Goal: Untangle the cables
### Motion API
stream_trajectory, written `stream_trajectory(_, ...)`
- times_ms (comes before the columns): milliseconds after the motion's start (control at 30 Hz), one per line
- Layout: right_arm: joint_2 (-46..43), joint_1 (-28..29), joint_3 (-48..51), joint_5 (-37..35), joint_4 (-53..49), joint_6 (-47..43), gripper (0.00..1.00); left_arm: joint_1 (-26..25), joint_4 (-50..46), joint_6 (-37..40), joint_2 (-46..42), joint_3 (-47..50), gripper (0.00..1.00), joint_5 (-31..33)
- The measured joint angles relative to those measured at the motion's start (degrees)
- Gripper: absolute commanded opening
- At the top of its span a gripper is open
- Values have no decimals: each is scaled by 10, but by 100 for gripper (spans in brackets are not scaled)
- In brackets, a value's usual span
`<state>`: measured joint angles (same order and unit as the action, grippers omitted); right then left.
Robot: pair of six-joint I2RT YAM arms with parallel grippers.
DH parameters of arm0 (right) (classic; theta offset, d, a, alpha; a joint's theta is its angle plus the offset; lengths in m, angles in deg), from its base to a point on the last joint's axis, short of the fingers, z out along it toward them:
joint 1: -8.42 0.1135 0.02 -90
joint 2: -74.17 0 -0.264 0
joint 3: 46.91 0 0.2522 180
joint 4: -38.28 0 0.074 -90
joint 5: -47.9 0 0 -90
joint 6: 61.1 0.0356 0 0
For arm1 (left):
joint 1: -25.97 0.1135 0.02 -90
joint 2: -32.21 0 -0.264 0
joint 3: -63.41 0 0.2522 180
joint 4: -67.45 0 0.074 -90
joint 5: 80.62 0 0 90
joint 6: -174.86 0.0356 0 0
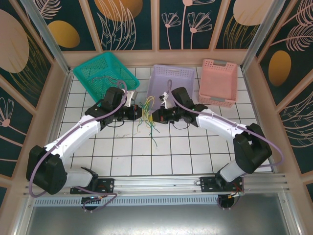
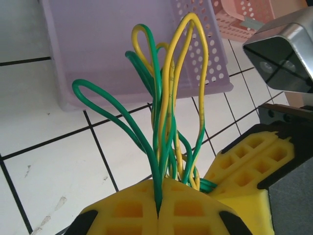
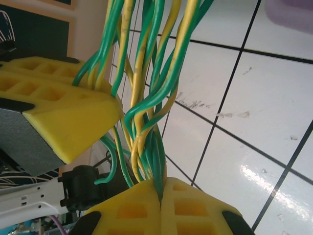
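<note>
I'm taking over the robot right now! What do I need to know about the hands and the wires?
The left hand is shut, pinching the green and yellow cables.
The right hand is shut on the same bundle, right beside it.
The bundle hangs between both hands above the table, in front of the purple basket; loose ends trail over the tiles.
Done: both hands have a grip.
Left: the cables are twisted together, none separated, so easing them apart probably comes next.

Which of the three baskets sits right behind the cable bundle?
The lavender basket, the middle one; the teal basket stands left of it, the pink basket right.
</note>
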<state>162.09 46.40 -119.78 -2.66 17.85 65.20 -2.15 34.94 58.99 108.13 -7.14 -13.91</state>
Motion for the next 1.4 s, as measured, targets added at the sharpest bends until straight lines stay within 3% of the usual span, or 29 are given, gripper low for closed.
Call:
stream_trajectory(267,-71,-68,49,-25,-24,-36,0,-8,-75,-6,0,-35,0,164)
stream_trajectory(400,-109,-104,59,-22,-49,-73,0,-12,-86,-6,0,-39,0,176)
stream_trajectory(633,-140,-115,59,-35,-75,-114,0,-20,-108,-8,0,-63,0,201)
stream_trajectory(733,-159,-147,62,-71,-123,-126,0,5,-149,-20,0,-74,0,299)
stream_trajectory(900,-165,-166,63,-104,-172,-151,0,48,-196,-37,0,-73,0,396)
stream_trajectory(1167,-161,-91,64,-137,-195,-162,0,57,-190,-44,-24,-26,0,394)
stream_trajectory(1400,-177,-97,64,-165,-193,-158,0,57,-155,-44,-106,18,0,361)
